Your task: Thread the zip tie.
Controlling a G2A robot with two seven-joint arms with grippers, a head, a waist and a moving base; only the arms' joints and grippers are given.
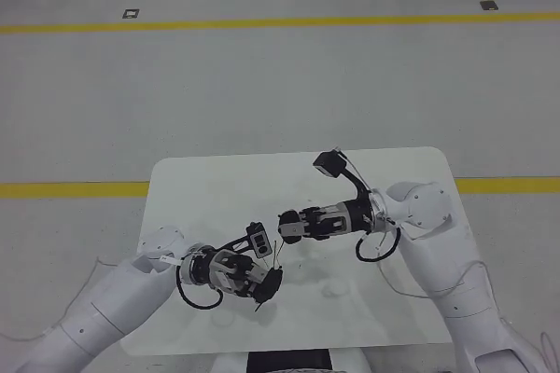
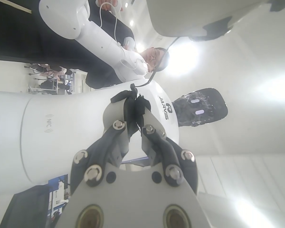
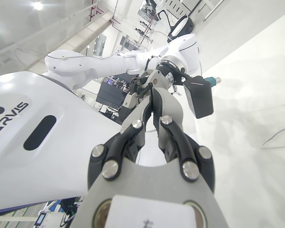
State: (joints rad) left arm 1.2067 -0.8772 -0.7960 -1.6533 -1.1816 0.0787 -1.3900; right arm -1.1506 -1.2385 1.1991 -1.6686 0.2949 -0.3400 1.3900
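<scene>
Hanging above the white counter (image 1: 196,186), the left hand (image 1: 271,280) and right hand (image 1: 283,227) sit close together in the top view; the left wrist view finds the left hand's dark pads (image 2: 129,110) pressed together, what they grip unclear. From the right wrist, the right hand is clamped on the black zip tie (image 3: 152,98), its head poking beyond the fingertips.

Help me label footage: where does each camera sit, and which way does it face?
Top view: overhead, looking down at the table; both arms show.
Left wrist view: left wrist, facing up past the left gripper at the torso and head.
Right wrist view: right wrist, facing past the right gripper, shut on the zip tie, toward the left arm.
Shared: top and right wrist views show the table.
</scene>
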